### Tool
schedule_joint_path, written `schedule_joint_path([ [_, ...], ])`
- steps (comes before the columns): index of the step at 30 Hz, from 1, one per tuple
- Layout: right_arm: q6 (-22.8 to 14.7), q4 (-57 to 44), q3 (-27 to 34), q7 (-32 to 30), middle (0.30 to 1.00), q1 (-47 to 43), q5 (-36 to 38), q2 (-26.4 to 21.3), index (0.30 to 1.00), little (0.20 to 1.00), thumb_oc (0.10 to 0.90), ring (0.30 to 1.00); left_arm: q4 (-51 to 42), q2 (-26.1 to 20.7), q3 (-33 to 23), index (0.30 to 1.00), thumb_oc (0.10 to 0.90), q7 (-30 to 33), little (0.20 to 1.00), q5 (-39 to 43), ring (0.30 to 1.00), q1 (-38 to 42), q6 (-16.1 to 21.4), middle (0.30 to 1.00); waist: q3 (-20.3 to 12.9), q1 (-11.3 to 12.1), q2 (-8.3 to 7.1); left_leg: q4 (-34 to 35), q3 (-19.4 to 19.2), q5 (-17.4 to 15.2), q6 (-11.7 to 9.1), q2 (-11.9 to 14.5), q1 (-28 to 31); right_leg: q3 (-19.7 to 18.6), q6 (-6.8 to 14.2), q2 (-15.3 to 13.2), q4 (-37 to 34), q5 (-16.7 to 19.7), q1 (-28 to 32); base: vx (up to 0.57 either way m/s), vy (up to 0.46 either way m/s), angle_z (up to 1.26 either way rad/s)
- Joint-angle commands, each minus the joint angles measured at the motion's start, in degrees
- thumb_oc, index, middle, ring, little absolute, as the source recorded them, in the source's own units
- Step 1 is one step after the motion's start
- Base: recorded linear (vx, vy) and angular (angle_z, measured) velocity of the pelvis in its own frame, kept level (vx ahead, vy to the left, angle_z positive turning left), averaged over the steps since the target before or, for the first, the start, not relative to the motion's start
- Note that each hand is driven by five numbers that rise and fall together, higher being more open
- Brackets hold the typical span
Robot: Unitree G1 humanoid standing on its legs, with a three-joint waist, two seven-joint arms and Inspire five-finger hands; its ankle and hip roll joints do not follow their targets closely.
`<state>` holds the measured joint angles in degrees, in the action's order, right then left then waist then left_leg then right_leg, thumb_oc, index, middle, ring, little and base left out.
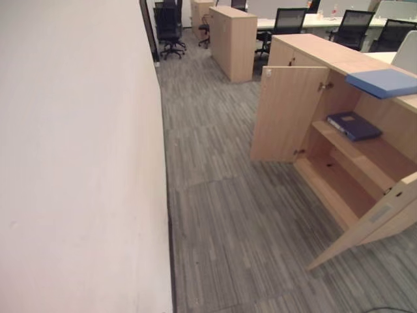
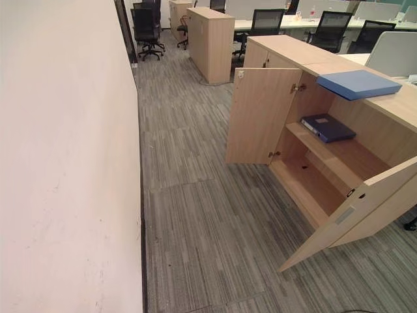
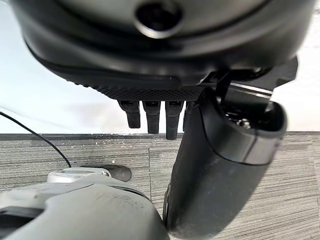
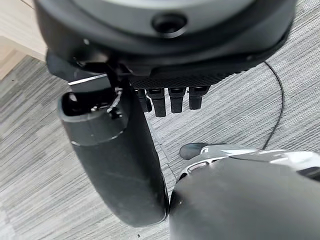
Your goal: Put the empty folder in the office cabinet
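Dark blue folder (image 1: 354,125): lies flat on the upper shelf (image 1: 368,155) inside the cabinet (image 1: 311,45), towards the shelf's far end, spine to the front. Neither hand touches it.

Light blue folder (image 1: 383,82): lies flat on the cabinet's top, above the open compartment, one corner jutting past the front edge. From these views I cannot tell which of the two folders is the empty one.

Cabinet: low, light wood, on the robot's right. Both doors stand open. Far door (image 1: 287,114) is swung out square to the front; near door (image 1: 373,223) is swung out towards the camera. The bottom board (image 1: 339,186) below the shelf carries nothing that I can make out.

Left hand (image 3: 150,94): seen in its wrist view hanging over the carpet (image 1: 228,215). Its fingers (image 3: 152,117) point straight down side by side, and the thumb (image 3: 220,165) stands apart from them. Nothing is in the grasp.

Right hand (image 4: 175,82): seen in its wrist view. Same posture: fingers (image 4: 177,101) straight and relaxed, thumb (image 4: 115,160) off to one side, nothing held, grey carpet beyond.

Surroundings: a plain white wall (image 1: 78,163) runs along the robot's left. Striped grey carpet lies between the wall and the cabinet. Further back stands a second wooden cabinet (image 1: 233,40) with its doors closed. Behind it are black office chairs (image 1: 169,26) and white desks (image 1: 306,23).
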<state>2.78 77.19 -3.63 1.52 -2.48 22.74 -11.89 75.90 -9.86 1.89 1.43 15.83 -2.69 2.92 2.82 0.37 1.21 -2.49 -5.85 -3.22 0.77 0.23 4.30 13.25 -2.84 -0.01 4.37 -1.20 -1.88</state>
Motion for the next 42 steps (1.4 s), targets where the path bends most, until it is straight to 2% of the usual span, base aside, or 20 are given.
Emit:
schedule_joint_path([
  [1, -0.6, 3.9, -1.1, 0.7, 0.9, -1.9, 0.1, -0.2, 0.9, 0.9, 0.8, 0.9, 4.2, -2.8, -2.2, 0.9, 0.8, 0.2, 0.9, 1.3, 0.9, -1.1, 0.0, 0.9, -0.6, 0.9, -3.08, 7.5, 1.3, 2.2, -3.3, 0.4, 2.1, -1.2, 9.3, -6.3, -9.4, 5.7, 6.7, 0.0, 0.0, 0.0],
  [13, -0.4, 4.0, -1.9, 0.4, 0.9, -1.9, -1.1, -0.2, 0.9, 0.9, 0.8, 0.9, 5.6, -2.7, -0.5, 0.9, 0.8, 1.7, 0.9, -3.4, 0.9, -0.8, -0.6, 0.9, -0.7, 0.7, -3.03, 7.5, 1.5, 2.1, -3.3, 0.4, 2.4, -1.2, 9.3, -6.4, -9.4, 5.6, 6.8, 0.0, 0.0, 0.0],
  [16, -0.6, 4.1, -2.0, -0.4, 0.9, -1.9, -1.3, 0.1, 0.9, 0.9, 0.8, 0.9, 5.5, -2.9, 0.1, 0.9, 0.8, 4.2, 0.9, -5.6, 0.9, -0.5, -0.3, 0.9, -0.7, 0.9, -3.16, 7.5, 1.6, 2.0, -3.3, 0.4, 2.3, -1.0, 9.2, -6.4, -9.4, 5.5, 7.0, 0.0, 0.0, 0.0],
  [23, -1.1, 4.2, -1.7, -1.3, 0.9, -1.8, -0.6, 0.4, 0.9, 0.9, 0.8, 0.9, 4.7, -2.6, -1.7, 0.9, 0.8, 5.5, 0.9, -2.6, 0.9, -1.0, 0.6, 0.9, -0.6, 1.4, -3.57, 7.5, 2.2, 2.0, -3.4, 0.5, 2.3, -0.4, 9.3, -6.4, -9.4, 5.3, 7.3, 0.0, -0.005, 0.01],
  [32, -0.2, 4.2, -1.9, 0.3, 0.9, -1.9, -1.5, -0.4, 0.9, 0.9, 0.8, 0.9, 6.6, -2.4, -2.4, 0.9, 0.8, 1.2, 0.9, -0.3, 0.9, -1.2, -0.8, 0.9, -0.5, 1.0, -3.12, 7.5, 1.8, 1.8, -3.5, 0.7, 2.8, -0.4, 9.3, -6.6, -9.4, 5.4, 7.9, 0.0, 0.0, 0.0],
  [42, 0.3, 3.4, -3.7, 0.8, 0.9, -2.3, -4.2, -1.2, 0.9, 0.9, 0.8, 0.9, 5.9, -2.6, 1.8, 0.9, 0.8, 1.3, 0.9, -4.7, 0.9, 0.2, -1.0, 0.9, 1.1, 0.4, -2.88, 7.5, 1.9, 2.3, -3.7, 1.2, 2.3, -0.2, 9.2, -6.9, -8.1, 5.4, 7.0, 0.0, -0.011, 0.0],
])
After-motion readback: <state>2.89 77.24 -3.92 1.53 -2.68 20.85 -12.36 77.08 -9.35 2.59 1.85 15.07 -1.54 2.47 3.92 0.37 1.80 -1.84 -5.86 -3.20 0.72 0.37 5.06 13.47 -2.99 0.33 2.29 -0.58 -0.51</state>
